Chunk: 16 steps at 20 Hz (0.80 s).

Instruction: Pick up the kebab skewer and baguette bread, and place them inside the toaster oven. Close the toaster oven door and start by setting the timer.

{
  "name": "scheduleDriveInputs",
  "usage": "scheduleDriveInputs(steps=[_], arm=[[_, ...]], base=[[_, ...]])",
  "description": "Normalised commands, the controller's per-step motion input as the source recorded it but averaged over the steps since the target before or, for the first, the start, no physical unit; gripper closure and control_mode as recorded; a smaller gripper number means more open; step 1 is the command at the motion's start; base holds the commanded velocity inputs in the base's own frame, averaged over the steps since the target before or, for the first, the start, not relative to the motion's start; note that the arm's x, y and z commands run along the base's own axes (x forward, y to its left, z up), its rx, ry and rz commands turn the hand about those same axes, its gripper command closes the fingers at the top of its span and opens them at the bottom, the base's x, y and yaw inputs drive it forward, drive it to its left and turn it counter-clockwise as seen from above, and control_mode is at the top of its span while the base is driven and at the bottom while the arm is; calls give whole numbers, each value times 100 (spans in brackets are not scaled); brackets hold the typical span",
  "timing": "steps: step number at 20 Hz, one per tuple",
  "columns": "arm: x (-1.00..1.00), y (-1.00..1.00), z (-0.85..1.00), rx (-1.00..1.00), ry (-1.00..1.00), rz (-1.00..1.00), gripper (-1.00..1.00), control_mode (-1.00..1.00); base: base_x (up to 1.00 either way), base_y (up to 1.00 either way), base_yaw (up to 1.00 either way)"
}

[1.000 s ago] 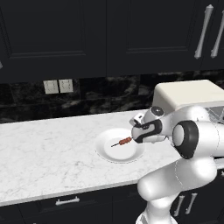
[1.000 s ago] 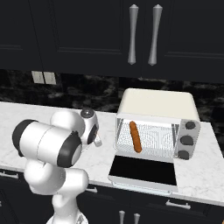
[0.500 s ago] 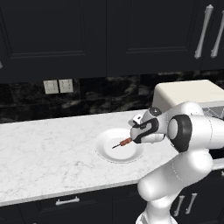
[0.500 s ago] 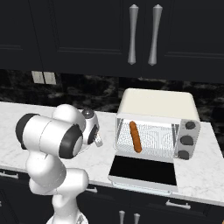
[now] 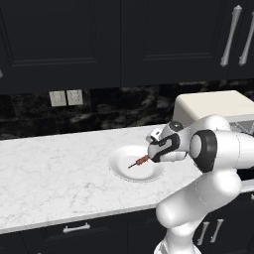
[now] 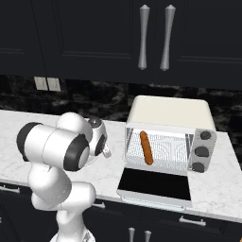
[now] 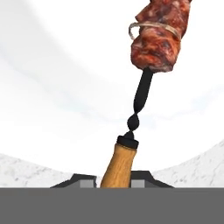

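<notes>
Kebab skewer (image 5: 140, 161) lies on the white plate (image 5: 121, 167), which sits on the marble bench (image 5: 54, 178) near the middle of its depth, just left of the toaster oven (image 5: 213, 106). Long axis of the skewer runs roughly parallel to the bench's front edge, slightly slanted: bare tip toward the plate's centre and the bench's left end, handle end toward the oven side and a little further back. Meat chunks sit mid-stick.

Hand (image 5: 151, 155) is down at the plate's right rim, over the handle end of the skewer. In the hand view the wooden handle (image 7: 120, 164) rises from between the two dark fingertips (image 7: 78, 180), a thin dark shaft continues upward, and the red-brown chunks (image 7: 159, 37) are at the far end over the plate's white surface. Fingers stand close on either side of the handle; whether they actually press it I cannot tell.

Right base view: toaster oven (image 6: 170, 113) stands toward the bench's right end, against the dark backsplash. Toaster oven door (image 6: 153, 184) is dropped flat, projecting toward the bench's front edge. Baguette bread (image 6: 146, 147) lies on the wire rack inside, in the left half of the cavity, long axis running front to back, near end angled slightly right. Three dark knobs (image 6: 202, 152) in a column on the oven's right panel.
</notes>
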Motion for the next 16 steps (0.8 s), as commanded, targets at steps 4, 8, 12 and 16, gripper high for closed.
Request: scheduleDriveInputs(steps=[4,8,12,16], arm=[[-8,0,0,0,-2,1,100,-100],[-48,0,15,0,-10,0,100,-100],[-55,0,22,0,-7,0,100,-100],[-33,0,64,0,-1,-1,100,-100]], base=[[0,0,0],[0,0,0],[0,0,0],[0,0,0]])
